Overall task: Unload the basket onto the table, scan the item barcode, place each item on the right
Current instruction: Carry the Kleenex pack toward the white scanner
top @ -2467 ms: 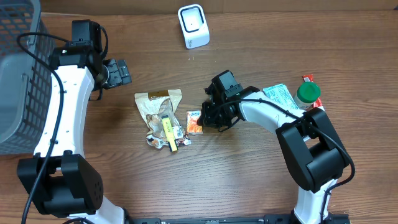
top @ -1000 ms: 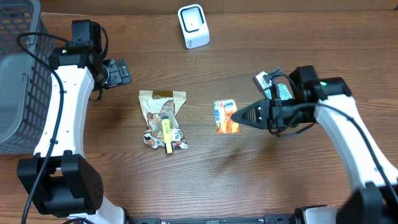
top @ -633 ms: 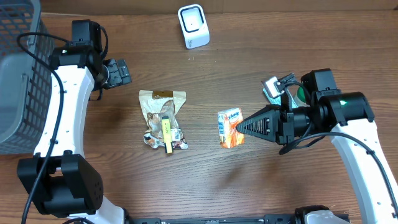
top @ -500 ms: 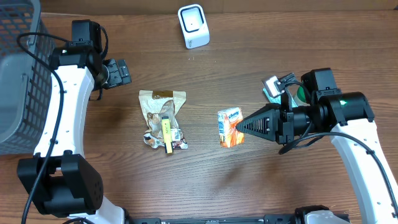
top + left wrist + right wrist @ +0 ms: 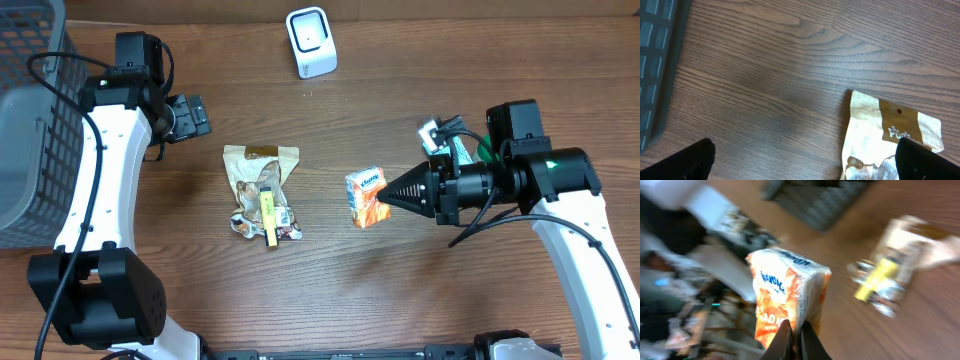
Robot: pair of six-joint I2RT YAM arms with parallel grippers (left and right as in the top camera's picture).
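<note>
Orange snack packet (image 5: pixel 367 197) over the middle of the surface (image 5: pixel 330 300), tilted, pinched by its right end in the right hand (image 5: pixel 385 197), tips clamped tight on it. Toward the left edge, a tan pouch (image 5: pixel 262 175) lying flat. White scanner (image 5: pixel 311 41) near the far edge. Left hand (image 5: pixel 188 117) spread wide, empty, near the grey basket (image 5: pixel 25 120) at the left edge.

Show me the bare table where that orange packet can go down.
Widest bare wood: the front strip of table below the snack bag and the orange packet held in the right hand. Also free: between the scanner and the right arm. Crowded: the right edge behind that arm, and the left side by the basket.
</note>
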